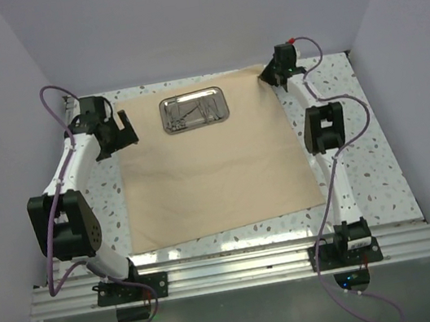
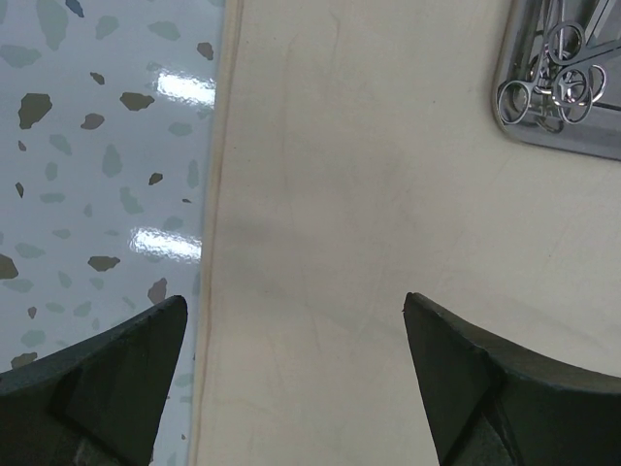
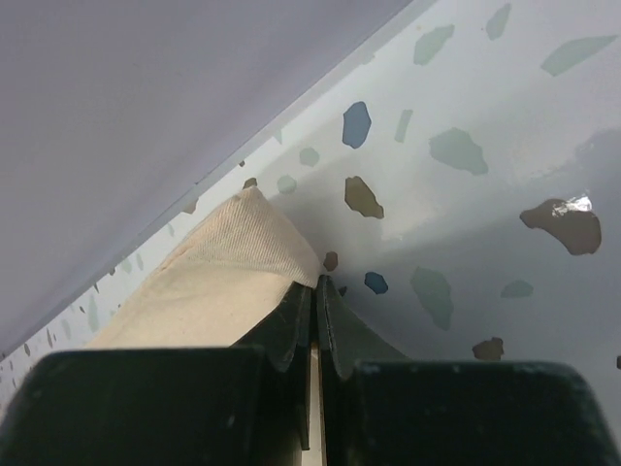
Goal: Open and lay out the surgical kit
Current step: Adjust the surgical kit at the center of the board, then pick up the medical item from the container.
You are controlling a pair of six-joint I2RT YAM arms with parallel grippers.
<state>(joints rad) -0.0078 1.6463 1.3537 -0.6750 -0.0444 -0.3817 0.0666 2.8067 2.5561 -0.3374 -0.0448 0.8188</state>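
Note:
The surgical kit's beige cloth wrap (image 1: 216, 169) lies spread flat on the speckled table. A small steel tray (image 1: 194, 110) of thin silver instruments (image 2: 543, 92) rests on the cloth's far edge. My left gripper (image 1: 124, 133) hovers open over the cloth's left hem (image 2: 218, 194), one finger over the table and one over the cloth (image 2: 369, 194), holding nothing. The tray (image 2: 582, 136) shows at the upper right of the left wrist view. My right gripper (image 1: 270, 77) is shut on the cloth's far right corner (image 3: 233, 272); a thin strip of fabric shows between its fingers (image 3: 317, 283).
The back wall (image 3: 146, 97) stands just behind the right gripper. Side walls box in the table (image 1: 366, 177). An aluminium rail (image 1: 241, 268) with both arm bases runs along the near edge.

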